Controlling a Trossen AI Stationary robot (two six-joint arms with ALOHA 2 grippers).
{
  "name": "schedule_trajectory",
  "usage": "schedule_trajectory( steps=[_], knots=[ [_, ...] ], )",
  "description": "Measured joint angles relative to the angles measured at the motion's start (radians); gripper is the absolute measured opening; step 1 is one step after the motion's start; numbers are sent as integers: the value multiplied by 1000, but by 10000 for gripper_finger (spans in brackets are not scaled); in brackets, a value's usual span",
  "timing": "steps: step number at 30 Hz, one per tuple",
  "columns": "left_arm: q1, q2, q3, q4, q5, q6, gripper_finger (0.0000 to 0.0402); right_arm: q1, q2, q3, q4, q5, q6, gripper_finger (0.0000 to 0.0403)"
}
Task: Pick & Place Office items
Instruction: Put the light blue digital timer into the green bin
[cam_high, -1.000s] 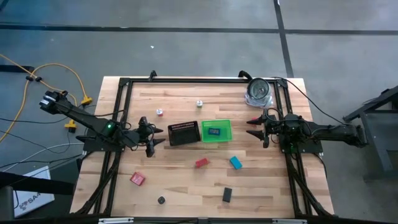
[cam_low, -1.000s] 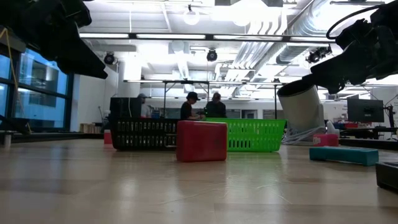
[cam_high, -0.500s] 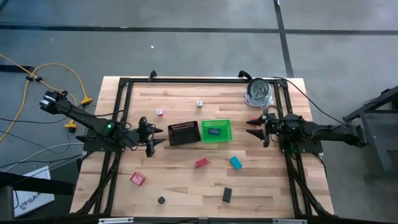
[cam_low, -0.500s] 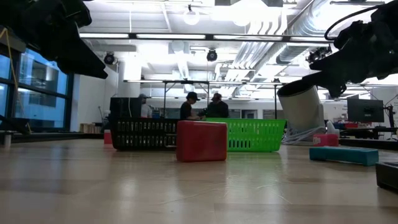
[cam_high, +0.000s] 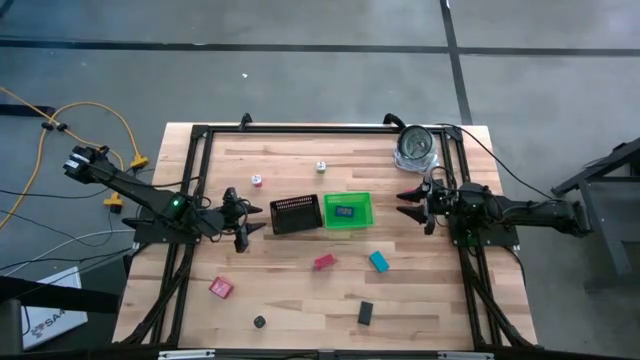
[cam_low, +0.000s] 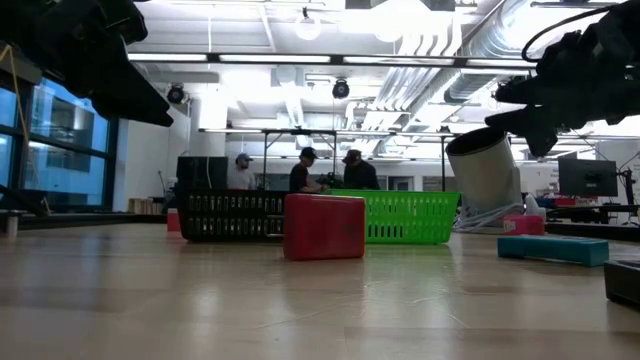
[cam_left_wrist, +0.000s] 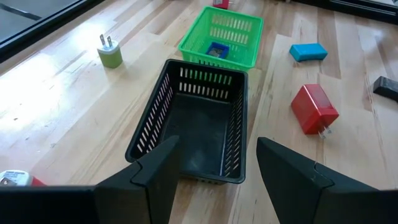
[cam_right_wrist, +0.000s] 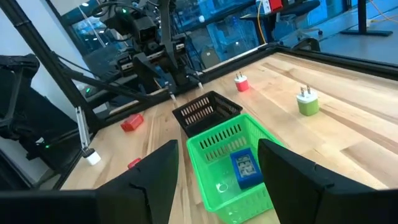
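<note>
High view, worktop (cam_high: 300, 290): a light wooden board inside a dark frame, with an arm at each side.
Left arm: lay along the left edge, its left gripper (cam_high: 252, 222) just left of the black mesh tray; fingers (cam_left_wrist: 155, 168) stood apart with nothing between them, pointing at the tray's open mouth.
Right arm: lay along the right edge, its right gripper (cam_high: 408, 205) near the green bin's right side, apart from it; fingers (cam_right_wrist: 155, 165) part open and empty.
Black mesh tray (cam_high: 295, 214): sat at the middle of the worktop, touching or just beside the green bin; looked empty in the left wrist view.
Green bin (cam_high: 348, 211): sat right of the tray, with a blue block (cam_high: 345, 211) lying inside it.
Silver round object (cam_high: 415, 147): stood at the far right corner of the worktop.
Pink-red block (cam_high: 221, 288): lay near the left front, well apart from the trays.
Red block (cam_high: 324, 262): lay in front of the trays, between them and the front edge; a plug with prongs in the left wrist view.
Teal block (cam_high: 379, 261): lay right of the red block, near it.
Black block (cam_high: 366, 313): lay near the front edge, below the teal block.
Black round bit (cam_high: 260, 321): lay at the front, left of the black block.
Small green-and-white plug (cam_high: 321, 167): stood behind the trays.
Small red-and-white plug (cam_high: 257, 180): stood left of the green one.
Low view, room: three people (cam_low: 303, 170) stood far behind the worktop.
</note>
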Motion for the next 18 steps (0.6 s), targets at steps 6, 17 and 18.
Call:
schedule_trajectory(
  steps=[6, 17, 18],
  knots=[
    [0, 0, 0, 0, 0, 0, 204, 0, 0, 1, 112, -97, -48, 207],
    [0, 0, 0, 0, 0, 0, 204, 0, 6, 56, 143, -155, -122, 207],
    [0, 0, 0, 0, 0, 0, 204, 0, 14, 61, 146, -155, -130, 207]
  ],
)
